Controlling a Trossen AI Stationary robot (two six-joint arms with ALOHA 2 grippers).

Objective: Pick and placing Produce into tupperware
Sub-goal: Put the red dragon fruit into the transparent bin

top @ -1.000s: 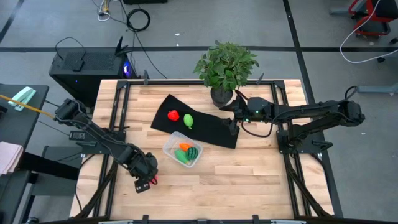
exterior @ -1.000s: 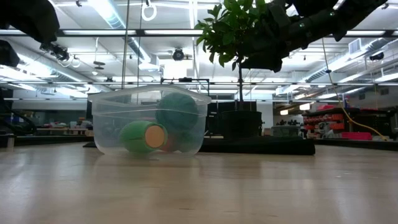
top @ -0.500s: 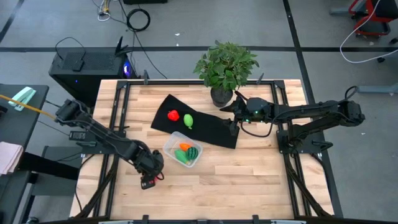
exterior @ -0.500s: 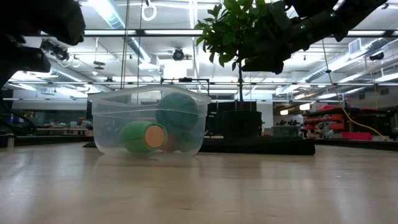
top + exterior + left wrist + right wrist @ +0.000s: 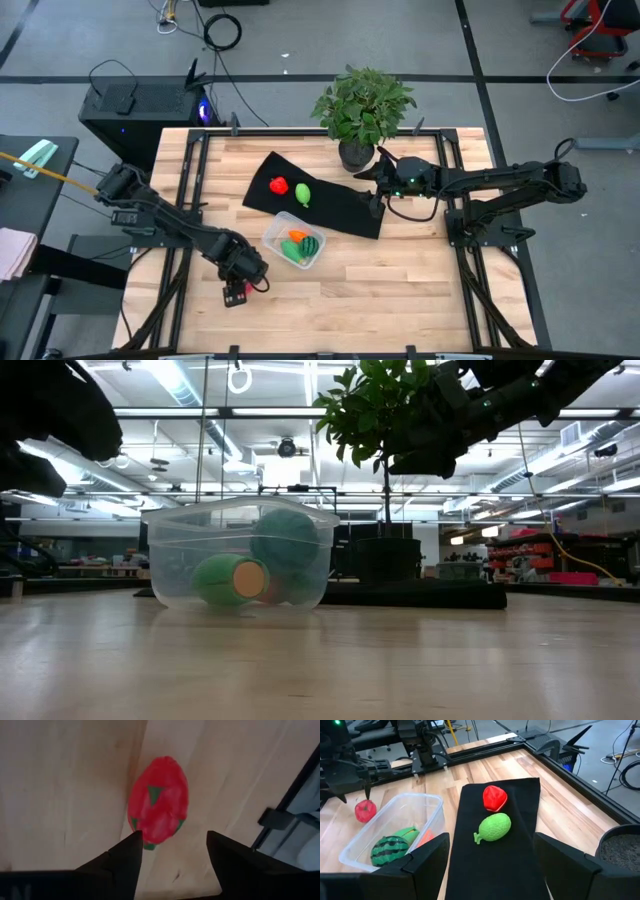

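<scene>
A red toy strawberry (image 5: 159, 800) lies on its side on the bare wood (image 5: 235, 293), near the tupperware's left corner. My left gripper (image 5: 173, 836) (image 5: 240, 280) is open, its fingertips just short of the strawberry, one on either side. The clear tupperware (image 5: 270, 235) (image 5: 180, 560) holds the orange carrot (image 5: 295, 236), a green piece (image 5: 291, 251) and the dark striped one (image 5: 311, 244). A red piece (image 5: 494, 797) and a light green piece (image 5: 493, 827) lie on the black mat. My right gripper (image 5: 492, 865) (image 5: 377, 195) is open above the mat's right end.
A potted leafy plant (image 5: 362, 110) stands at the table's far edge, close to my right gripper. The black mat (image 5: 340, 210) runs slantwise from the table's back left to just right of the middle. Metal frame rails (image 5: 185, 215) border the left and right sides. Bare wood (image 5: 400, 290) lies near the front edge.
My left gripper has lowered a little, staying open over the strawberry. The right arm has kept still.
</scene>
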